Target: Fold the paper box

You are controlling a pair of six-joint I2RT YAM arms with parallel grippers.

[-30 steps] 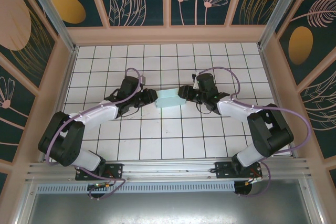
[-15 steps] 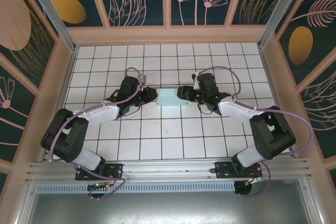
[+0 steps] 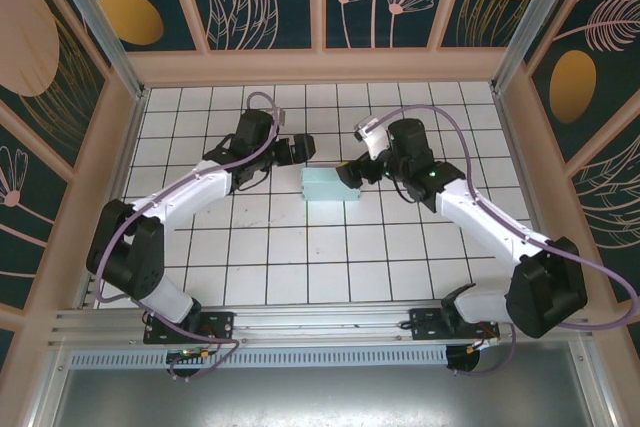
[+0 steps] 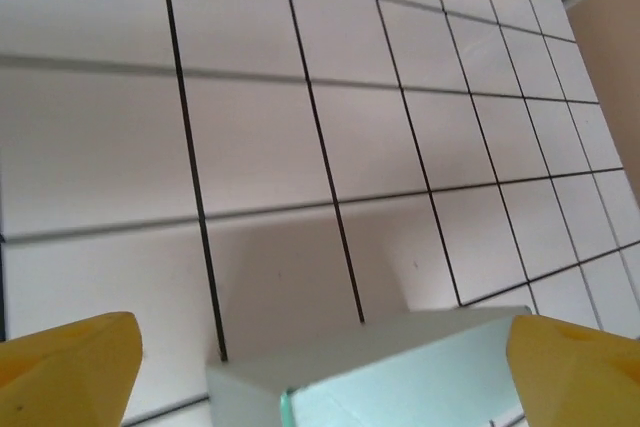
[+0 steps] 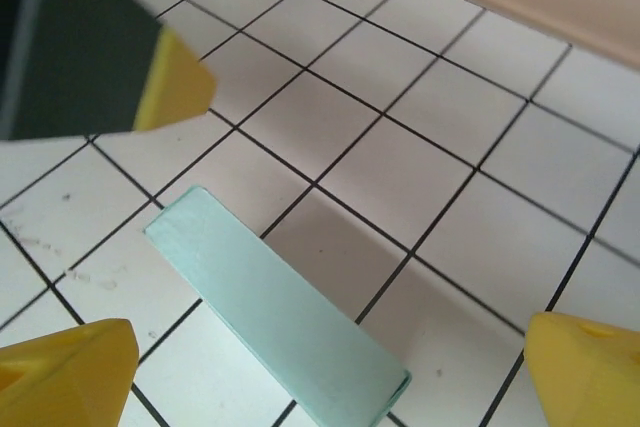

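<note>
Both the left hand (image 3: 297, 148) and the right hand (image 3: 354, 173) are standing wide open, gripping nothing. The paper box (image 3: 325, 185), pale mint and folded up, is lying on the white tiled bench (image 3: 300, 257) near its middle. The left hand is hovering just past the box's far left corner, its yellow fingertips (image 4: 70, 367) flanking the box's end in the wrist view. The right hand is sitting at the box's right end, fingertips spread either side of it.

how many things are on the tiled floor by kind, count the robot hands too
paper box: 1
hands: 2, the left hand and the right hand
total: 3
</note>
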